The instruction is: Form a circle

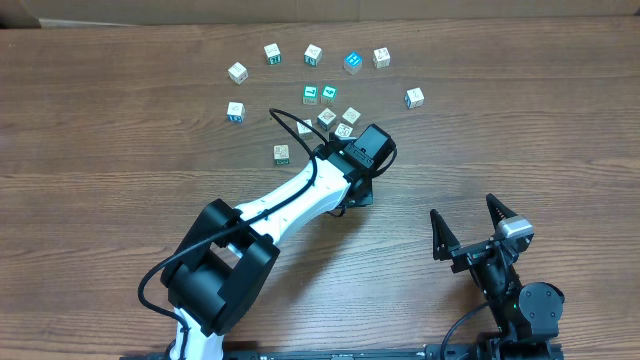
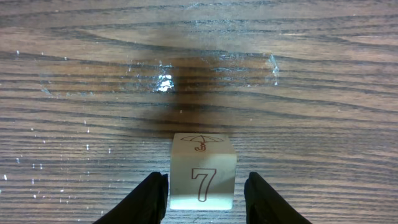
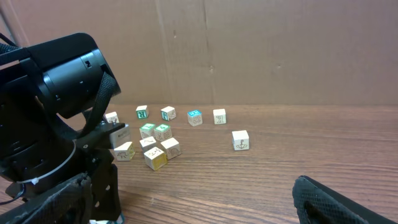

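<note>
The wooden worktop runs wide to my left and right, with open wood on both sides and near me. A cardboard wall closes off its far edge. My left arm reaches from the near left toward the middle. My right hand sits at the near right, well apart from everything, with its fingers spread wide and nothing between them.

The cubes, pale and teal, lie in the far middle. A loose arc of them curves along the far side, a tighter clump sits just beyond my left wrist, and one stray lies to the left of that wrist.

My left hand stands part open, with a finger on each side of the pale cube marked 7. The fingers are close on both sides but not clamped on it.
</note>
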Robot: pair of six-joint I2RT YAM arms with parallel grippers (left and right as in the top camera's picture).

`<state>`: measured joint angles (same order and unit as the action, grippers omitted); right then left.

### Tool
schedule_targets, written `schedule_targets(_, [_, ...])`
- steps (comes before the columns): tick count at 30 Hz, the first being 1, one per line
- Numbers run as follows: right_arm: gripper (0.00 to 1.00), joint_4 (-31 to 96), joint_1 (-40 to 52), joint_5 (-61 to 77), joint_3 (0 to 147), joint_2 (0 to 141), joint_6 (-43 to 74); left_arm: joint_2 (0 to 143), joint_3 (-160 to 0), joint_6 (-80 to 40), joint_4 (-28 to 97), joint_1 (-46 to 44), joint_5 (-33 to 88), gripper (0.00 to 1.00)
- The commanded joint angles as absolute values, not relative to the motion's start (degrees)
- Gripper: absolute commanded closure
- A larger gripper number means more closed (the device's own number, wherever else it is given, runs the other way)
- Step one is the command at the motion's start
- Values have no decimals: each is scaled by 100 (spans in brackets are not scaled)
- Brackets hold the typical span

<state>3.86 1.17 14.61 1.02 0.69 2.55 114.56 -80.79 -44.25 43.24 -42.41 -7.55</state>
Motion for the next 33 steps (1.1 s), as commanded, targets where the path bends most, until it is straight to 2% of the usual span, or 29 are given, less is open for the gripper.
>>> schedule_targets(1, [0, 355, 99, 1417, 45, 16, 231, 11399, -8066, -4517, 4324, -4283, -749, 61])
schedule_targets(6, [0, 355, 99, 1417, 45, 16, 231, 11399, -8066, -4499, 4322, -4283, -749, 56])
schedule_targets(9, [0, 355, 99, 1417, 45, 16, 231, 11399, -8066, -4499, 4322, -4283, -749, 67])
schedule_targets(14, [0, 355, 99, 1417, 45, 16, 231, 11399, -8066, -4495, 4324, -4283, -749, 66])
schedule_targets(24, [0, 355, 99, 1417, 45, 16, 231, 11399, -8066, -4473, 4327, -4283, -749, 44])
schedule_targets(33, [0, 355, 99, 1417, 45, 16, 228, 11397, -8071, -4145, 4322, -4270, -762, 36])
